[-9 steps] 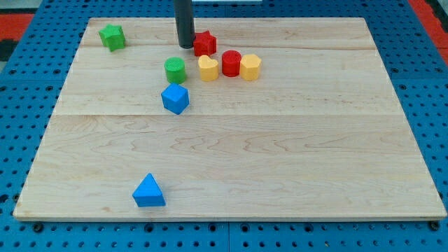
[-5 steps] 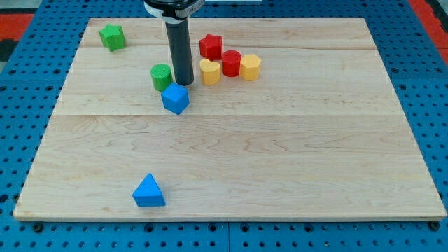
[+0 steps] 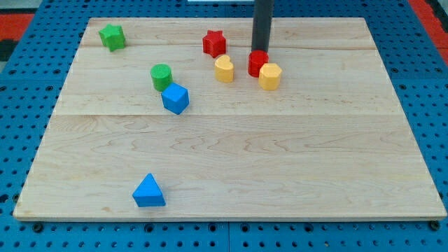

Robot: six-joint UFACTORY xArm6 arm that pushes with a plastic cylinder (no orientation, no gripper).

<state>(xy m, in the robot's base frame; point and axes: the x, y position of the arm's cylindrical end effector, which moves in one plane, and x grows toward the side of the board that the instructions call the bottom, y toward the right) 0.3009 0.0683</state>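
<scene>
The rod has moved right; its tip (image 3: 262, 52) now touches the far side of the red round block (image 3: 257, 63), holding nothing.

My tip (image 3: 261, 52) is matt dark; the surface (image 3: 280, 154) is pale, smooth-grained wood; the blue triangle block (image 3: 148, 191) looks like matt plastic.
</scene>
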